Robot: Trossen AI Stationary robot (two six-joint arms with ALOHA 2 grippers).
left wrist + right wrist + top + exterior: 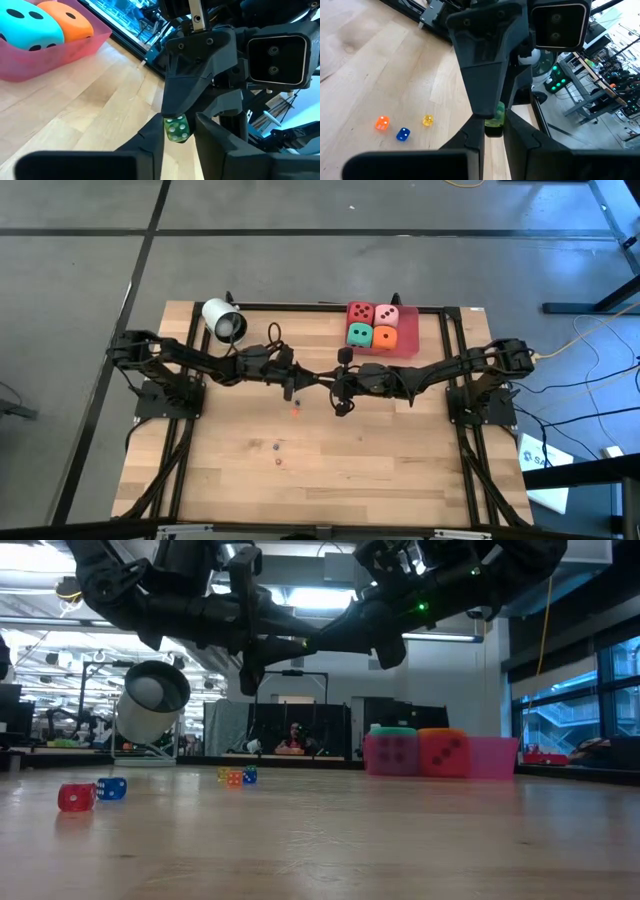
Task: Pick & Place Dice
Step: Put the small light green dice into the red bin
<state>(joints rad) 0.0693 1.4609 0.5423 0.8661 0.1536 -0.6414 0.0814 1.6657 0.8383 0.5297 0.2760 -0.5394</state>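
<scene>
- The desk (400, 480) is pale wood planks in a black frame, standing on a grey floor (80, 280) crossed by dark lines; cables trail off toward 3 o'clock.
- Seen level across the desk, the room behind is a wide workshop with ceiling lights, benches, and big windows on one side. A person (295, 739) sits far back, small and indistinct.
- A flat red tray (405, 348) sits near the desk's far edge, at about 1 o'clock from centre. It holds the four soft dice in a tight square, touching one another — the red die (360, 314) and pink die (386, 316) on the far row, the green die (359, 335) and orange die (385, 337) on the near row.
- A white cylinder (223, 321) lies on its side at about 11 o'clock, well apart from the tray.
- Several tiny coloured dice (402, 128) lie scattered on the bare wood — orange, blue and yellow among them, plus a red one nearer the low camera.
- The left hand (297, 384) and right hand (341, 383) meet fingertip to fingertip above the desk's middle. A small clear-green die (176, 129) sits pinched between the right hand's narrow fingers, with the left hand's fingers set around it too; whether the left grips it, I cannot tell.
</scene>
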